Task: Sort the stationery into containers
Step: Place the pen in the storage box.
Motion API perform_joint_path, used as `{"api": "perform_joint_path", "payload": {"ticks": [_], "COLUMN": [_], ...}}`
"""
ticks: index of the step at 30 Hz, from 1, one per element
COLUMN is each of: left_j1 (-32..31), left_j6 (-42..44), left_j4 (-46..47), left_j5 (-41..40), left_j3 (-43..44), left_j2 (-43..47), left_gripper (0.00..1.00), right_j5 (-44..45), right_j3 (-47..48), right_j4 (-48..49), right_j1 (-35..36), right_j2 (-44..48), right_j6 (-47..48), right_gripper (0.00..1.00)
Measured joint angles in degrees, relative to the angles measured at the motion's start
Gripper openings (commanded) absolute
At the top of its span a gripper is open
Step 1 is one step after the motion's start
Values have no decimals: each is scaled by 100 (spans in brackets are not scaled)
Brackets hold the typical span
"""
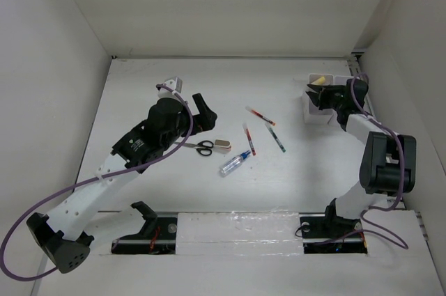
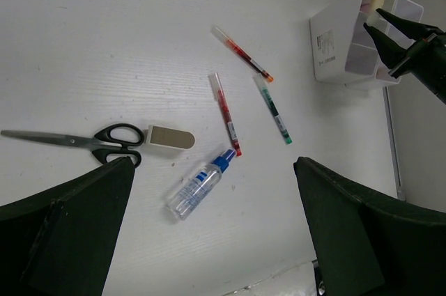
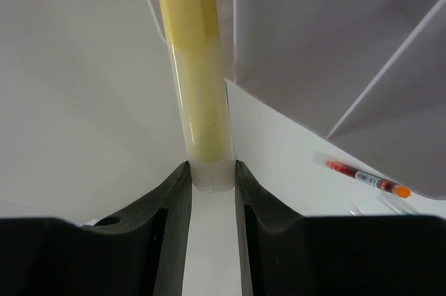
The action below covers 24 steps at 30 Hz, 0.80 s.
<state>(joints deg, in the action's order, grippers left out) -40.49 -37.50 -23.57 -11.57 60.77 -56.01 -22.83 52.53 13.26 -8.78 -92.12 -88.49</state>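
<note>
Two grippers were in view, in opposite states; the left gripper (image 1: 203, 112) stood fully open above the table (image 1: 139, 90), its fingers (image 2: 77, 226) spread wide, with nothing between them and nothing touched; the right gripper (image 3: 211, 170) was closed part-way onto the near end of the yellow highlighter (image 3: 198, 87), both jaws pressed against the barrel, one on each side. The highlighter ran away from the jaws at a tilt, and its far end lay inside a compartment of the first bin (image 2: 334, 38) at the far right of the table; the second bin (image 2: 411, 10) stood just beside the first, on the side nearer the wall. The rest of the stationery lay flat on the table, well apart from the bins; the black-handled scissors (image 2: 77, 141) were shut and pointed left in the left wrist view; the beige block (image 2: 171, 137) lay just beside the scissor handles; the blue-capped bottle (image 2: 198, 184) lay on its side, its cap just beside the tip of one red pen (image 2: 226, 113); the green pen (image 2: 273, 109) lay near that pen on the bin side; the other red pen (image 2: 242, 53) lay farther back, separate from both.
</note>
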Motion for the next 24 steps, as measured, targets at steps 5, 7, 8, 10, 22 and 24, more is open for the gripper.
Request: {"api": "perform_joint_path", "payload": {"ticks": [5,7,8,10,22,24], "left_j1": [0,0,0,0,0,0], "left_j6": [22,24,24,26,59,59], "left_j4": [-9,-9,-9,-9,-31,-31], "left_j5": [-52,-72,-79,-94,-98,-98], "left_j3": [0,0,0,0,0,0], "left_j2": [0,0,0,0,0,0], "left_gripper": [100,100,100,100,100,100], "right_j5": [9,15,20,37,37,37], "right_j3": [39,74,92,136,326,334], "right_j4": [-87,-107,-127,-138,-236,-236], "right_j1": [26,26,26,26,26,26], "right_j2": [-85,-96,-96,-96,-221,-232], "right_j6": [-24,-24,-31,-46,-146,-177], "right_gripper": [0,0,0,0,8,9]}}
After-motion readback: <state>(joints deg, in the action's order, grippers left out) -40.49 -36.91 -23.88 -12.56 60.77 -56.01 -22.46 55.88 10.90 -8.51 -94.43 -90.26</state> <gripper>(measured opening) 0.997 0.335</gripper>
